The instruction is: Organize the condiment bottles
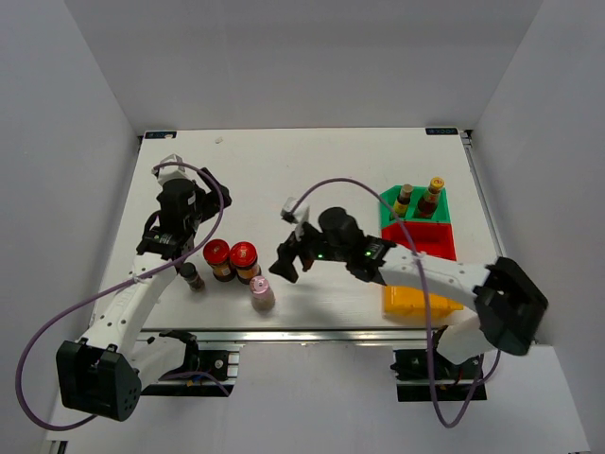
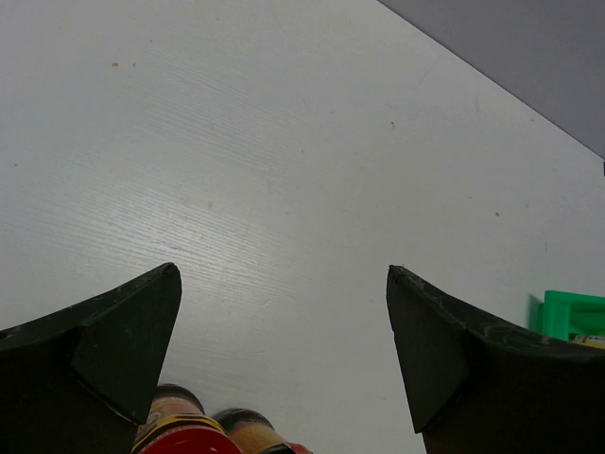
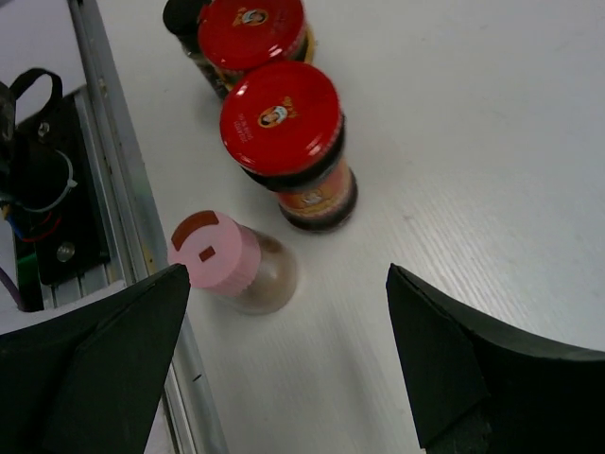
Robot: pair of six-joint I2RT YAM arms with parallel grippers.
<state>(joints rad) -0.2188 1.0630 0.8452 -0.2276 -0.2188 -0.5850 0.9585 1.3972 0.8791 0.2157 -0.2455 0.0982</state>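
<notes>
Left gripper (image 2: 284,270), right gripper (image 3: 285,274): wide open, empty. Pink-capped bottle (image 3: 227,260) by near edge. Overhead only: yellow-capped bottle (image 1: 434,194) in green bin (image 1: 385,200), right edge.

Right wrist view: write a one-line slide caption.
Open right gripper hovers over a pink-capped bottle and two red-lidded jars standing on the white table.

Red-lidded jar (image 2: 184,438) and green bin (image 2: 573,315) partly beyond left wrist view's edges

On my white table (image 1: 284,170), at eight o'clock: two squat red-lidded jars (image 1: 217,253) (image 1: 244,255), pink-capped pale bottle (image 1: 262,291), thin dark bottle (image 1: 192,275). At four: green plastic bin (image 1: 389,200), red bin (image 1: 435,241), yellow bin (image 1: 411,301).
</notes>
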